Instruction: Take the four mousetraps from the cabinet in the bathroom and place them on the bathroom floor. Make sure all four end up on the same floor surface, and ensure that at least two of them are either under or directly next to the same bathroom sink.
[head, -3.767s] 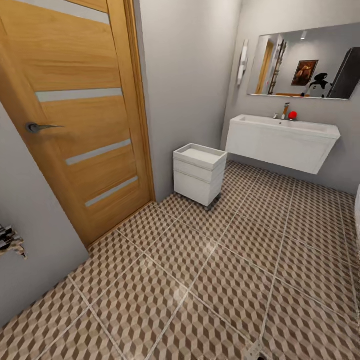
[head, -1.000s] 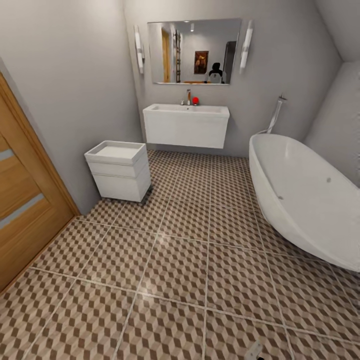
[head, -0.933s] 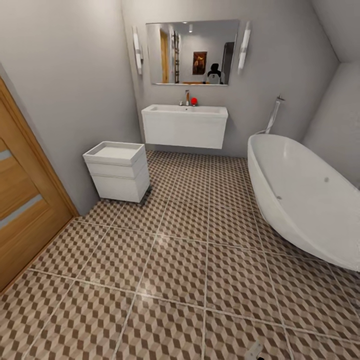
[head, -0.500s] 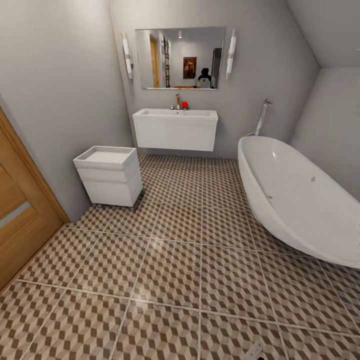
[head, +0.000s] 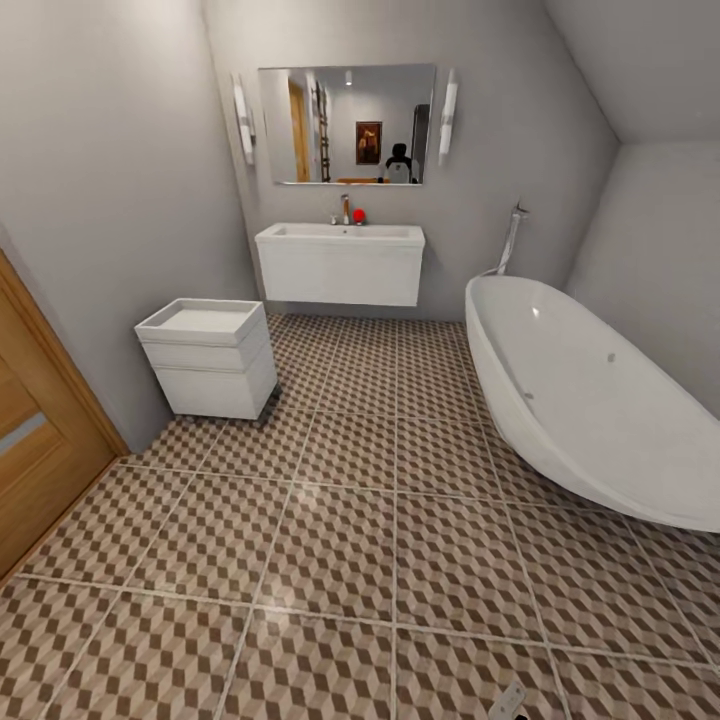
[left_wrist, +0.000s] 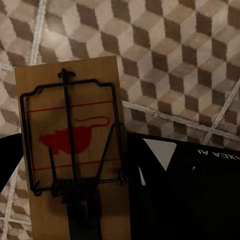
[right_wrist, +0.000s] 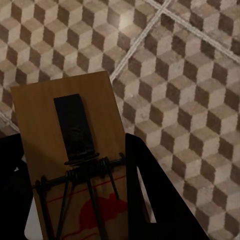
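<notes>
Two mousetraps in hand, none seen on bathroom floor (head: 380, 520) yet.
- L gripper (left_wrist: 75, 210): pinching mousetrap (left_wrist: 72, 150), wire side up, over tiles.
- R gripper (right_wrist: 75, 200): pinching second mousetrap (right_wrist: 75, 155), same.
- Sink (head: 340, 262): ahead on far wall, well apart from me.
- Est. progress: I've 2 to set by sink, 2 more to fetch.

Even soft light, mild floor (head: 400, 560) glare (wrist views dimmer, blurrier)
</notes>
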